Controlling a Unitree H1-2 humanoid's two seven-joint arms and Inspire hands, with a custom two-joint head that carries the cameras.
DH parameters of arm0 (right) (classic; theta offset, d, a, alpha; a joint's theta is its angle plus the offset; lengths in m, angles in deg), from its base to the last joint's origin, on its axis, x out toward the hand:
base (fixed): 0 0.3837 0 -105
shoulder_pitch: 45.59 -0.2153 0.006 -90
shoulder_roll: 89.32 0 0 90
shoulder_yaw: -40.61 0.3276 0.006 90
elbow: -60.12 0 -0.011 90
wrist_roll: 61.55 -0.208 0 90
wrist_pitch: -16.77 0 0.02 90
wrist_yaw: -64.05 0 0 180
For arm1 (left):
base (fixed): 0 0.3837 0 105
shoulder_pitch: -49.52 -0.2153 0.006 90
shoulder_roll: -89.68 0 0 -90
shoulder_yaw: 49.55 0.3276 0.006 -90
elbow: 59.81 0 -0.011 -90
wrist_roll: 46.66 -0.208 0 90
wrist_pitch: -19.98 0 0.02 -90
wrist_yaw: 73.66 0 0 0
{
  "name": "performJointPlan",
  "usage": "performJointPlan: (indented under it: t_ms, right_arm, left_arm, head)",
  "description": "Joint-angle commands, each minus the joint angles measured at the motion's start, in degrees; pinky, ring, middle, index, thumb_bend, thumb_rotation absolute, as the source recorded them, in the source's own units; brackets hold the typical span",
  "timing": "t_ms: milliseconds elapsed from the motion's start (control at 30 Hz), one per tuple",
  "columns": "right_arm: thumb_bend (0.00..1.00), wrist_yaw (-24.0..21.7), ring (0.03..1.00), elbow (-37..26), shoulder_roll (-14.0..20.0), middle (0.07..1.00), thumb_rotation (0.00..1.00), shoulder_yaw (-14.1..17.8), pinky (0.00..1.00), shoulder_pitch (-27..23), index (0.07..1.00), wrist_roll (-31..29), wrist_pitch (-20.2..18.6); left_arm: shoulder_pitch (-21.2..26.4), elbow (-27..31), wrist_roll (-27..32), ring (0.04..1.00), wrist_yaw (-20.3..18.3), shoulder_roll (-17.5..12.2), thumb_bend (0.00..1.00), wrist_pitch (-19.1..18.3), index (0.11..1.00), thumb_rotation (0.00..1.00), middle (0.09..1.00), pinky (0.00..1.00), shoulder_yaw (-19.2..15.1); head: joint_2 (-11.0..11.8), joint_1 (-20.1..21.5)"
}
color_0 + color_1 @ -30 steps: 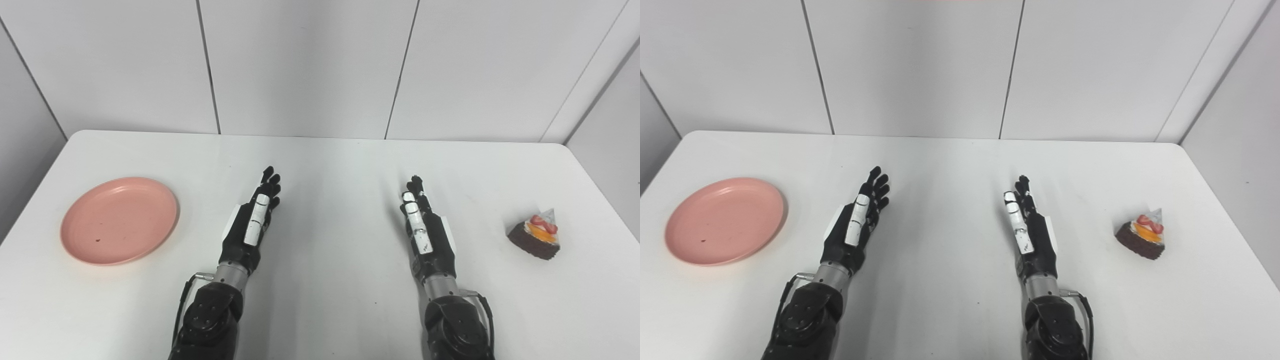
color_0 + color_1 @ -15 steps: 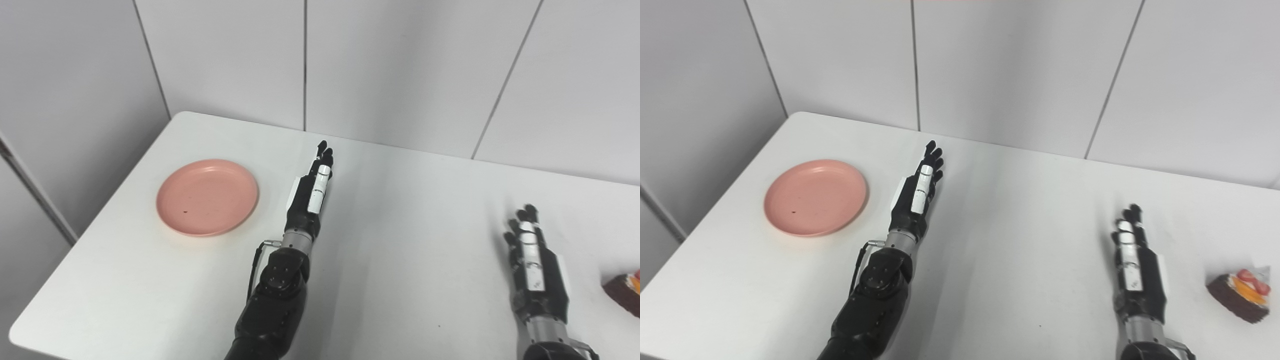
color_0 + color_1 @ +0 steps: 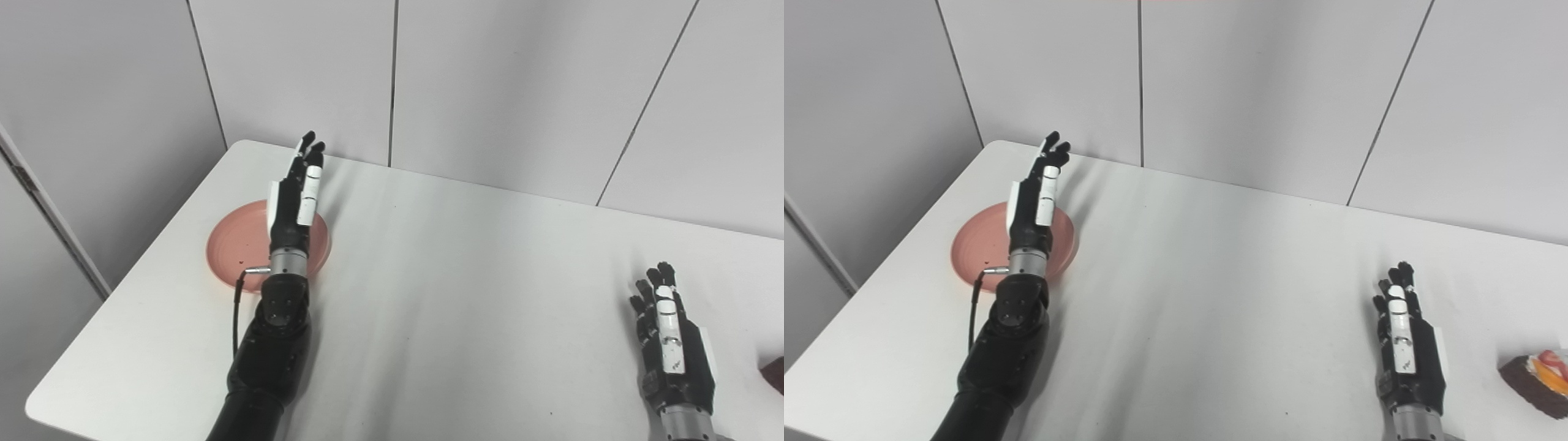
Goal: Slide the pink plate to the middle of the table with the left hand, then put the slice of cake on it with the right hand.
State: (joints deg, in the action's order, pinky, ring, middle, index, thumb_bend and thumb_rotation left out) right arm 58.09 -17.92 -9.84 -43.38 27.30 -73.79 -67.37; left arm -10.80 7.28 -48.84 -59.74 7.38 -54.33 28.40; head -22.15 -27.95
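Observation:
The pink plate [image 3: 233, 251] lies near the table's left edge, partly hidden by my left arm. My left hand [image 3: 298, 190] is open, fingers straight, held over the plate's far right part; I cannot tell whether it touches it. My right hand [image 3: 1405, 343] is open and empty at the lower right, fingers straight. The slice of cake [image 3: 1536, 383], dark chocolate with fruit on top, sits on the table to the right of my right hand, a short gap apart. In the left eye view only its edge [image 3: 775, 370] shows.
The white table [image 3: 465, 294] has its left edge [image 3: 141, 269] close beside the plate. Grey wall panels [image 3: 490, 86] stand right behind the table's far edge.
The camera has turned left, shifting the whole picture. My left hand has moved left and forward from beside the plate to over it. My right hand has stayed about where it was.

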Motion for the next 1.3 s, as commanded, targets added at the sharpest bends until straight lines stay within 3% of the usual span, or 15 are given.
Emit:
performJointPlan:
  t_ms: [0, 67, 100, 167, 300, 400, 500, 667, 967, 1167, 1267]
  right_arm:
    - [0.38, 0.22, 1.0, -2.09, -0.22, 1.0, 0.8, 0.2, 1.0, -0.66, 1.0, -0.03, 1.49]
    - [0.38, 0.44, 1.0, -2.36, -0.35, 1.0, 0.8, 0.22, 1.0, -0.62, 1.0, 0.24, 1.36]
    - [0.38, 0.58, 1.0, -2.66, -0.42, 1.0, 0.8, 0.2, 1.0, -0.55, 1.0, 0.4, 1.27]
    - [0.37, 0.69, 1.0, -3.23, -0.52, 1.0, 0.8, 0.17, 1.0, -0.44, 1.0, 0.31, 0.88]
    - [0.34, 0.75, 1.0, -4.41, -0.5, 1.0, 0.8, 0.07, 1.0, -0.24, 1.0, -0.31, -0.57]
    - [0.33, 0.9, 1.0, -4.69, -0.5, 1.0, 0.8, 0.1, 1.0, -0.26, 1.0, -0.32, -0.8]
    - [0.33, 0.74, 1.0, -4.82, -0.43, 1.0, 0.79, 0.05, 1.0, -0.35, 1.0, -0.5, -0.86]
    - [0.32, 1.19, 1.0, -5.77, -0.3, 1.0, 0.82, -0.17, 1.0, -0.26, 1.0, 0.24, -1.49]
    - [0.31, 1.52, 1.0, -6.52, -0.38, 1.0, 0.82, -0.14, 1.0, -0.35, 1.0, 0.33, -2.55]
    - [0.32, 1.37, 1.0, -7.3, -0.46, 1.0, 0.83, -0.08, 1.0, -0.2, 1.0, -0.44, -3.12]
    - [0.31, 1.59, 1.0, -7.47, -0.47, 1.0, 0.83, -0.16, 1.0, -0.15, 1.0, -0.17, -2.92]
  left_arm:
    - [2.5, 2.33, 0.09, 0.816, 2.08, -2.01, 0.83, 1.12, 0.81, 1.0, 0.811, 0.9, -1.76]
    - [2.55, 2.17, -0.19, 0.801, 3.47, -2.98, 0.83, 1.68, 0.798, 1.0, 0.798, 0.89, -3.42]
    - [2.58, 1.96, -0.55, 0.776, 4.31, -3.45, 0.81, 1.97, 0.778, 1.0, 0.778, 0.81, -4.15]
    - [2.52, 1.79, -0.52, 0.758, 5.45, -4.54, 0.79, 1.46, 0.765, 1.0, 0.761, 0.78, -5.4]
    - [2.26, 1.05, -1.2, 0.717, 8.42, -6.71, 0.77, 0.24, 0.702, 1.0, 0.703, 0.88, -7.78]
    - [2.24, -1.08, -1.83, 0.644, 10.71, -8.16, 0.74, 0.92, 0.638, 1.0, 0.639, 0.79, -8.85]
    - [2.26, -3.47, -0.85, 0.633, 10.93, -9.94, 0.74, 1.4, 0.629, 1.0, 0.628, 0.77, -9.4]
    - [1.96, -6.32, 2.72, 0.632, 8.81, -12.52, 0.76, 0.89, 0.624, 1.0, 0.619, 0.68, -10.79]
    - [1.39, -8.66, 6.71, 0.643, 5.73, -14.91, 0.79, -2.06, 0.638, 1.0, 0.641, 0.67, -11.47]
    - [1.24, -11.71, 10.82, 0.689, -1.36, -16.25, 0.81, -4.59, 0.678, 1.0, 0.685, 0.68, -10.28]
    - [0.63, -11.78, 12.3, 0.734, -5.67, -16.89, 0.85, -6.08, 0.727, 1.0, 0.727, 0.73, -8.91]
  head:
    - [-0.07, 0.05]
    - [-0.2, 0.05]
    - [-0.21, 0.07]
    - [-0.34, 0.0]
    - [-0.44, -0.14]
    - [-0.42, -0.23]
    - [-0.46, -0.47]
    - [-0.35, -0.56]
    - [-0.3, -0.78]
    - [-0.64, -0.71]
    - [-0.74, -0.68]
